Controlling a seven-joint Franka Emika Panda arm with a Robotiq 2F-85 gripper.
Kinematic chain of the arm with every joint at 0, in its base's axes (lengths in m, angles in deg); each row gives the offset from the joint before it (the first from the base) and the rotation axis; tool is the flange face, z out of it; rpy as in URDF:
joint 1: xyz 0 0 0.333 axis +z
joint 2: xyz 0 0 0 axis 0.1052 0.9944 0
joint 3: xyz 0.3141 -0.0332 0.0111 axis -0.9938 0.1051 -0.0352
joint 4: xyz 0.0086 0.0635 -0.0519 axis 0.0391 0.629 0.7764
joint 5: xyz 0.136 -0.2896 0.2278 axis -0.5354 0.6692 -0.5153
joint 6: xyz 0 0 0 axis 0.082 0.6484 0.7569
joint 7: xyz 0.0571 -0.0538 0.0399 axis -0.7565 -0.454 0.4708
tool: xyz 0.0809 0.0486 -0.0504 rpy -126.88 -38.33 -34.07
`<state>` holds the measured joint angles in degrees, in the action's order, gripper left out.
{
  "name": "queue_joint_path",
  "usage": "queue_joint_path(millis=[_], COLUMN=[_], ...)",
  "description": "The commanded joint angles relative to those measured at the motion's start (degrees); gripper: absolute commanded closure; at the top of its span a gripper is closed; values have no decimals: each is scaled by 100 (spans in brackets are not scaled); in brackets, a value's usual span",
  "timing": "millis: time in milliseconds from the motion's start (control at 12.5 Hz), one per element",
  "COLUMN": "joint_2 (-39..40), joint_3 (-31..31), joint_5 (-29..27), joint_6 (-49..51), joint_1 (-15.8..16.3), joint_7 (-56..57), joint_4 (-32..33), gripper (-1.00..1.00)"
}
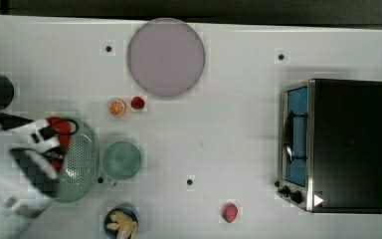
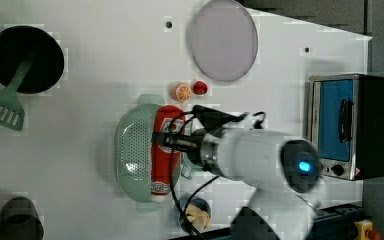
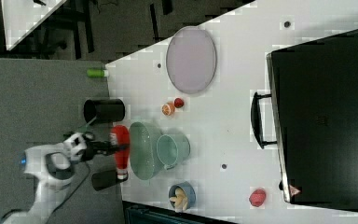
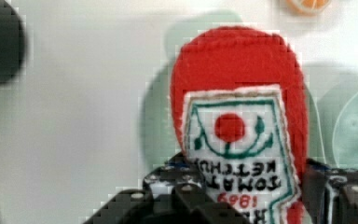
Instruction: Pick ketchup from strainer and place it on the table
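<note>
My gripper (image 2: 166, 139) was clamped across the ketchup (image 2: 163, 150), one finger (image 4: 177, 186) on each side of the label, seen close in the wrist view. The jaws stood partway closed, stopped by the bottle's width.

In the left view the ketchup lay lengthwise over the strainer (image 2: 132, 150), red body toward the orange slice (image 2: 182, 91) and strawberry (image 2: 200, 87), white cap at the strainer's far end near the snack bowl (image 2: 196, 212). In the right view the bottle (image 3: 120, 148) showed to the right view's left of the strainer (image 3: 144, 149), apart from the green wall, so it looked lifted clear of the basket; I couldn't tell for sure if the cap end still touched the rim.

In the top view my arm covered most of the bottle; red patches (image 1: 58, 130) showed beside the strainer (image 1: 82, 162), at the top view's left.

The teal cup (image 1: 122, 160) sat just beside the strainer. The round grey plate (image 1: 165, 57) was well apart on the table (image 1: 229, 124), toaster oven (image 1: 343, 144) at the top view's right, a red fruit (image 1: 230, 212) near it. In the left view a black round container with a green spatula (image 2: 5, 107) sat at the left view's left.
</note>
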<state>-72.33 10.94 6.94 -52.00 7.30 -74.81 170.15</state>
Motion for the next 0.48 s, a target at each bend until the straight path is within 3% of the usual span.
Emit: queue_joint_path(millis=[80,480], joint_2=[-358,-469], joint_3=[119,1027], joint_5=[-293,-292], joint_6=[614,2197], joint_1=[-443,-1035], joint_7=[609,2270], joint_4=[-502,-1413], gripper=[-19,-19])
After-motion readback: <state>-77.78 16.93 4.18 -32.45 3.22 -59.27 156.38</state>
